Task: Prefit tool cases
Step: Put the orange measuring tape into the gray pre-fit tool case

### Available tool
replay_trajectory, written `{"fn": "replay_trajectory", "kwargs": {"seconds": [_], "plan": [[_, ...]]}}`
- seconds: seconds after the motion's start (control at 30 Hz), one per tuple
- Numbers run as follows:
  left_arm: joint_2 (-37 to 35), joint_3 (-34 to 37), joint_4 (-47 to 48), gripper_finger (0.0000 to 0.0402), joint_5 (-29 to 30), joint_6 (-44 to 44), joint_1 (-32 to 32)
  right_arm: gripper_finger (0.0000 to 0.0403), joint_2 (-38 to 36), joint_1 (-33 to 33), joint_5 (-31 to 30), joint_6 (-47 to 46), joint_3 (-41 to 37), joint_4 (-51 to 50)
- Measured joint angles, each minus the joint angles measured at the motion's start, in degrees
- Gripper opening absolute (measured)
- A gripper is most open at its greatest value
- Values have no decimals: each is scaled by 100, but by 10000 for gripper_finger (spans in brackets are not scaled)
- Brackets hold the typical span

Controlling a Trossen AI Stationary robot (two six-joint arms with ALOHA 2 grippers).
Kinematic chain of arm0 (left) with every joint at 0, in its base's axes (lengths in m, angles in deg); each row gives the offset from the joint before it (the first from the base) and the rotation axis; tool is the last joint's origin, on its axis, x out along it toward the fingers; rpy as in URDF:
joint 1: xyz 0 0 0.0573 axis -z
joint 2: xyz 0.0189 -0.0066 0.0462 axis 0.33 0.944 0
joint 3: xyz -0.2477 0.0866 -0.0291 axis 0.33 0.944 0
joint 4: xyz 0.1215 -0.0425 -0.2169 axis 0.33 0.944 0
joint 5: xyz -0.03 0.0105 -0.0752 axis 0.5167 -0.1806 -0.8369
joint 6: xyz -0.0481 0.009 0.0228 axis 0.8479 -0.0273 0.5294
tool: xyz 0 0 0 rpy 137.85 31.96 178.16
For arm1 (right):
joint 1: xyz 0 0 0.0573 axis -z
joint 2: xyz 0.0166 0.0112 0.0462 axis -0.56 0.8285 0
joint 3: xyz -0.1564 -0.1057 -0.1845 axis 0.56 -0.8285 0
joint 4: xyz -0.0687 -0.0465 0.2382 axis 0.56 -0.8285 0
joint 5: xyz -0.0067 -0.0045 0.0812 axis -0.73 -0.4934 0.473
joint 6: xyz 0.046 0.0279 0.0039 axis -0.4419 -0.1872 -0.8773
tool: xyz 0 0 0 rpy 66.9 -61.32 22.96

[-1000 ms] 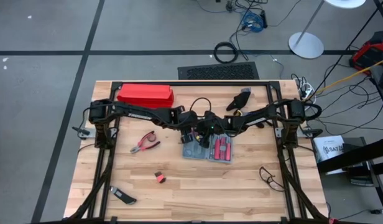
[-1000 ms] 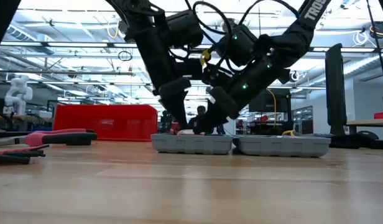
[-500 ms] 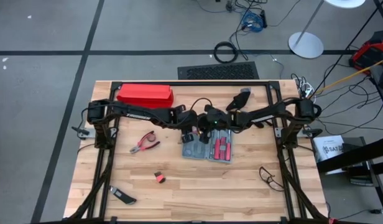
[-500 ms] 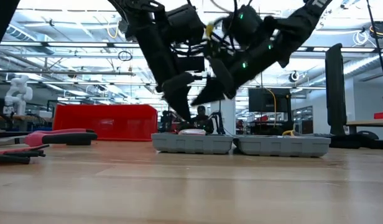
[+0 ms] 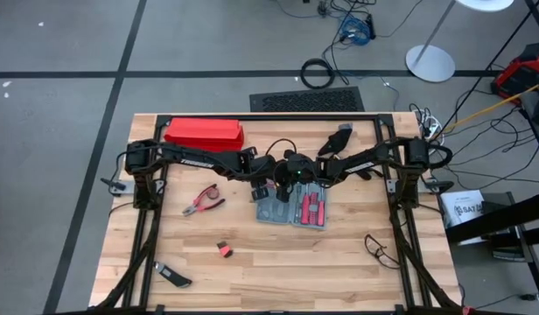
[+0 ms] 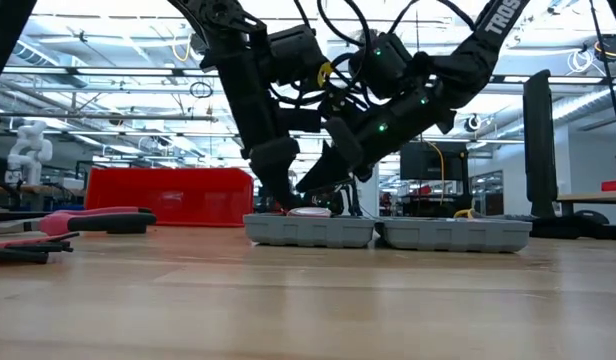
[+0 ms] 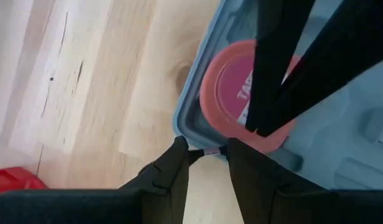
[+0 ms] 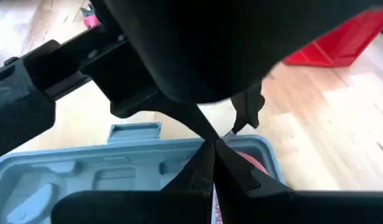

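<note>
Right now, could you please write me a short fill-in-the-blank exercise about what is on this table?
1. The tool case lies ____ on the table.
2. The left gripper has its fingers at the case's ____.
3. The round disc in the case's corner recess is ____ in colour.
4. The long red box lies on the ____ arm's side.

Missing words: open; rim; pink; left

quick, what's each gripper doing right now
Left gripper: partly closed, at the edge of the open tool case.
Right gripper: shut, holding nothing, poised over the red disc.
</note>
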Motion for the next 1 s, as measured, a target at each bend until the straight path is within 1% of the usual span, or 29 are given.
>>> {"fn": "replay_trajectory", "kwargs": {"seconds": [0.13, 0.27, 0.37, 0.43, 0.6, 0.73, 0.83, 0.9, 1.0], "plan": [[0, -1, 92, 116, 6, 126, 29, 0, -95, -2, -7, 124, -10, -37], [-72, -15, 111, 116, 186, 147, 84, 0, -332, -59, -377, 320, -21, -318], [-394, -65, 127, 116, 508, 126, 103, 0, -274, -7, -459, 302, -58, -771], [-677, -64, 275, 116, 648, 76, 103, 0, -213, 23, -474, 293, -46, -728], [-1391, -52, 288, 116, 1028, -124, 66, 0, -55, 104, -393, 239, -28, -573], [-1682, -51, 307, 116, 1038, -154, 50, 0, 15, 105, -306, 327, -30, -336], [-1743, -48, 360, 116, 1038, -153, 50, 0, -26, 103, -284, 413, -39, -340], [-1744, -48, 520, 116, 1040, -154, 52, 0, -145, 96, -268, 478, -45, -400], [-1738, -44, 756, 116, 1114, -150, 52, 0, -517, 17, -279, 570, -44, -553]]}}
